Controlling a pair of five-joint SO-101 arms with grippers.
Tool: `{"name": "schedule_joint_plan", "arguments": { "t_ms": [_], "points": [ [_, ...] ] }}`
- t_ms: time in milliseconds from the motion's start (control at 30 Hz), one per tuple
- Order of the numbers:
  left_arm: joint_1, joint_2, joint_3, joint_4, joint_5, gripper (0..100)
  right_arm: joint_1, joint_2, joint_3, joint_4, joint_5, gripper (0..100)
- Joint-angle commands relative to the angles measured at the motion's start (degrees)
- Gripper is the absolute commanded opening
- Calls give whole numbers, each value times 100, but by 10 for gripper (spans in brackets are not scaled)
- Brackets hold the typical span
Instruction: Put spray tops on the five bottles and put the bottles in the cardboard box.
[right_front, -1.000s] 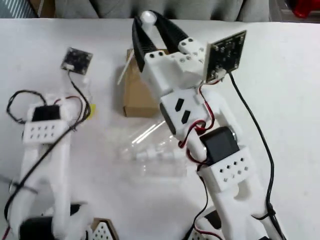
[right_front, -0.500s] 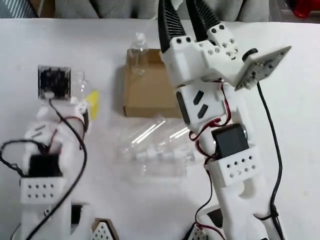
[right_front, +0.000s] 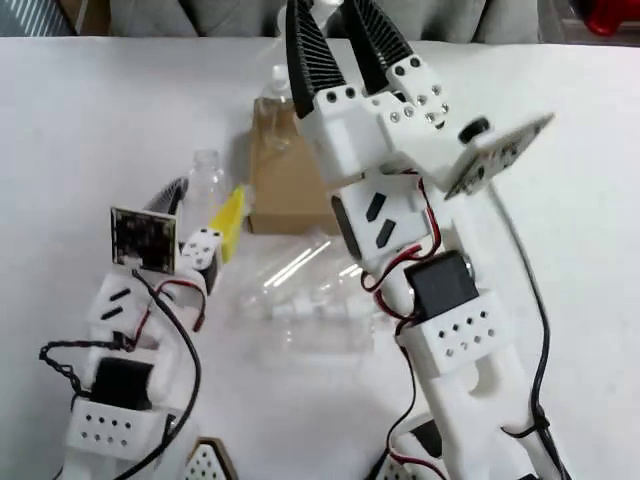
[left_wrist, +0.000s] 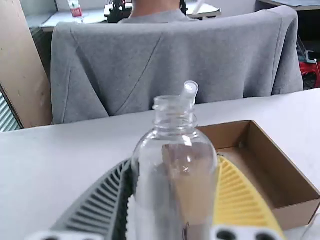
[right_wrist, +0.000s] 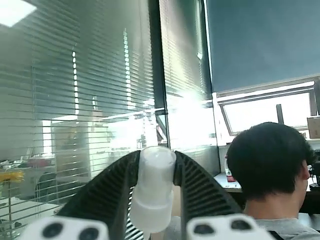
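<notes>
High view: left gripper (right_front: 208, 192) sits left of centre, grey and yellow fingers closed round an upright clear bottle (right_front: 205, 168), just left of the cardboard box (right_front: 290, 195) at upper centre. A second bottle (right_front: 277, 105) with a top on stands at the cardboard box's upper-left corner; inside or behind it, can't tell. Right gripper (right_front: 328, 25) is at the top edge, tips cut off, contents unreadable here. Loose bottles (right_front: 310, 290) lie mid-frame on the table (right_front: 560, 250), clear on white, count unclear

Left wrist: bottle (left_wrist: 175, 170) is clamped between both fingers, neck open. A white nozzle (left_wrist: 190, 92) shows behind the neck, owner unclear. Cardboard box (left_wrist: 265, 165) is just beside it

Right wrist: right gripper (right_wrist: 155, 165) has its black fingers pinched on a white spray top (right_wrist: 152, 192)
</notes>
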Motion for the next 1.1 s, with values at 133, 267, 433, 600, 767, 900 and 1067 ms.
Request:
{"name": "schedule_joint_plan", "arguments": {
  "t_ms": [133, 267, 433, 600, 767, 900, 1067],
  "points": [
    [189, -189, 668, -1380, 53, 21, -22, 655, -149, -435, 62, 16],
    [180, -189, 1073, -1890, 35, 21, -48, 813, -158, -453, 70, 16],
    [-4, -198, 1327, -2048, 26, 21, -13, 892, -615, 673, 352, 15],
    [-180, -198, 1327, -2163, 44, 21, -31, 1156, -1512, 2193, 202, 15],
    [-136, -207, 1345, -2242, 70, 21, 66, 1314, -1407, 1543, -88, 15],
    [40, -664, 1495, -2198, 79, 21, 145, 1226, -1064, 857, -79, 15],
    [567, -1921, 2207, -1881, 35, 21, 101, 1015, -888, 769, -88, 15]
  ]
}}
